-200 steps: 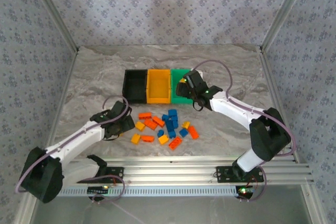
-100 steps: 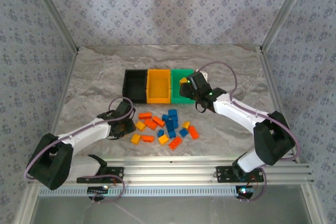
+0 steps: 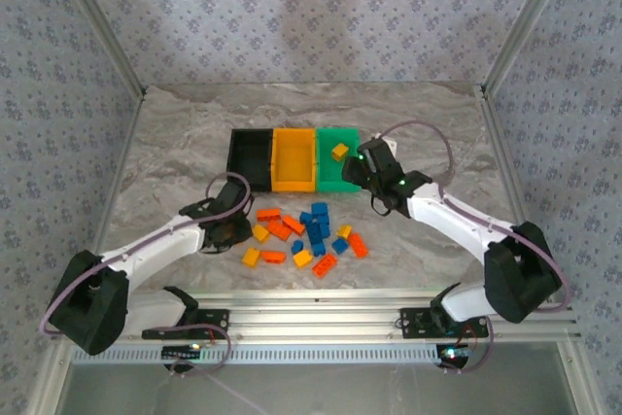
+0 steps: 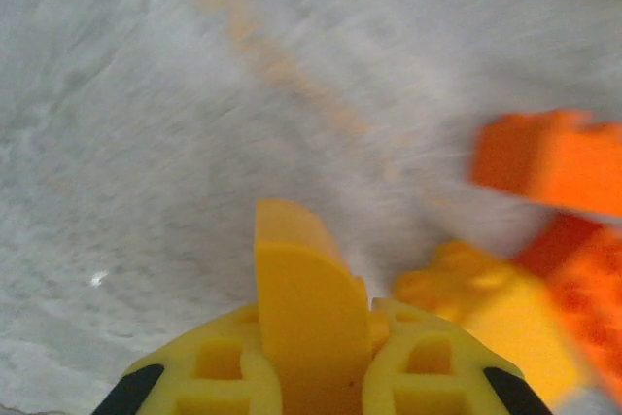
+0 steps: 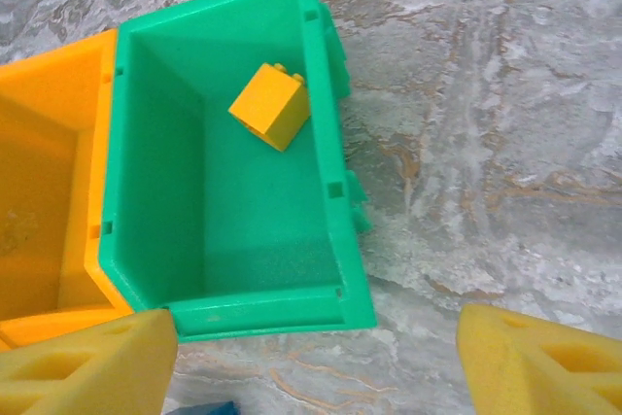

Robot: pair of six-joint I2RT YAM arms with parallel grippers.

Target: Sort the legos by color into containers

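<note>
Here, one yellow brick [image 5: 270, 106] lies tilted inside the green bin [image 5: 243, 240], near its upper right wall in the right wrist view. That bin is the right end of the row of containers [image 3: 293, 133], joined to the orange-yellow bin [image 3: 293, 167] in the middle, with the black bin [image 3: 250, 157] on the left, all at the centre of the top view. Below the row the other legos [image 3: 303, 235] lie scattered on the marble-patterned table [image 3: 175, 143]: blue ones bunched in the middle, orange-red and yellow-orange ones around them.

The right gripper [image 3: 363, 170] hangs at the green bin's lower right corner. Its yellow fingers [image 5: 87, 366] stand wide apart at the bottom corners of the wrist view, released, with nothing between them.

The left gripper [image 3: 237, 230] sits at the left edge of the scatter. Its jaws are clenched together, and I cannot tell whether anything is pinched between them. A loose yellow-orange brick [image 4: 486, 303] lies just right of its fingers [image 4: 296, 308], with a blurred orange-red brick [image 4: 544, 162] beyond it.
</note>
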